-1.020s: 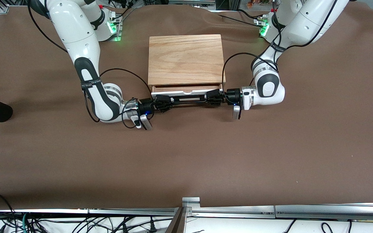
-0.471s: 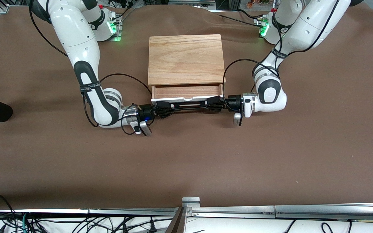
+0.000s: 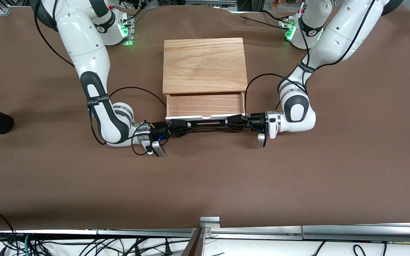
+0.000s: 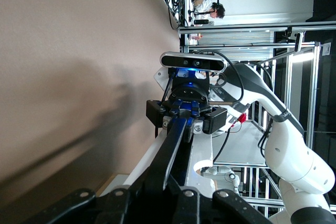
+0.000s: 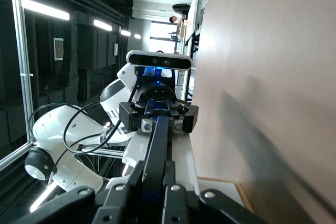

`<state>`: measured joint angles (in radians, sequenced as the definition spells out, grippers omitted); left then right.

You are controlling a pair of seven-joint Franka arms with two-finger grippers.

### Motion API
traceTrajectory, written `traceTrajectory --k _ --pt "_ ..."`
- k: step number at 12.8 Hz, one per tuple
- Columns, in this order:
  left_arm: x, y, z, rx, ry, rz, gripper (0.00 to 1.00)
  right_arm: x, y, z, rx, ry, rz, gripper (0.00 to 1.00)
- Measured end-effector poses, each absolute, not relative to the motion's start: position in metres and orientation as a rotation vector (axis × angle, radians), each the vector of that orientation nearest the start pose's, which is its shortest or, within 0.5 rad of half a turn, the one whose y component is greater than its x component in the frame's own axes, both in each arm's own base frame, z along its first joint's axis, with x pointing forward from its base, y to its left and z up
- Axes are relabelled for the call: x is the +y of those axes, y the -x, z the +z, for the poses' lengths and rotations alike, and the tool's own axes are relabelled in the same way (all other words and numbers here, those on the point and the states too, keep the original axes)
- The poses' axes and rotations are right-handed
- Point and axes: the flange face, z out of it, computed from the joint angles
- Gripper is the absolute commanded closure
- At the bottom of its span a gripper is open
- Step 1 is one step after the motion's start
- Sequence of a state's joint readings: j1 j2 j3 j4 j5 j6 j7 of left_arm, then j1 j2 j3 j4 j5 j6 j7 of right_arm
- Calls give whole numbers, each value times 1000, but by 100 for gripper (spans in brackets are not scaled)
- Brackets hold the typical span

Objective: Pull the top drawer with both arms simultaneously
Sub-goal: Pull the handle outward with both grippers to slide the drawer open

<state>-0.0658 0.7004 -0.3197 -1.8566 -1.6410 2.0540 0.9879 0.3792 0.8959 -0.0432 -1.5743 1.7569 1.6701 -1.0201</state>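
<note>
Between left gripper (image 3: 234, 122) and right gripper (image 3: 178, 127), top drawer (image 3: 205, 105) sits open.

A box (image 3: 204, 65) sits on the tabletop (image 3: 205, 177), between the two arms' bases. The top drawer (image 3: 205, 105) juts out of the box on the side nearer to the front camera. Its handle (image 3: 206, 124) runs along its front. The left end effector (image 3: 234, 122) grips the handle's end toward the left arm's end of the tabletop; the right end effector (image 3: 179, 127) grips the other end.
</note>
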Motion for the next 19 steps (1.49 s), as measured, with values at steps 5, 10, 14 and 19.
traceTrajectory --k 5,10,14,19 --pt "-273 -590 169 16 -1714 -9 100 320 -621 150 -185 1572 6 91" --pt "-272 -594 163 31 -1707 -21 75 321 -625 146 -180 1578 5 91" --pt "-245 -601 157 73 -1709 -20 17 310 -629 144 -173 1582 0 82" --pt "-213 -601 146 124 -1718 -23 0 269 -652 144 -130 1629 -68 0"
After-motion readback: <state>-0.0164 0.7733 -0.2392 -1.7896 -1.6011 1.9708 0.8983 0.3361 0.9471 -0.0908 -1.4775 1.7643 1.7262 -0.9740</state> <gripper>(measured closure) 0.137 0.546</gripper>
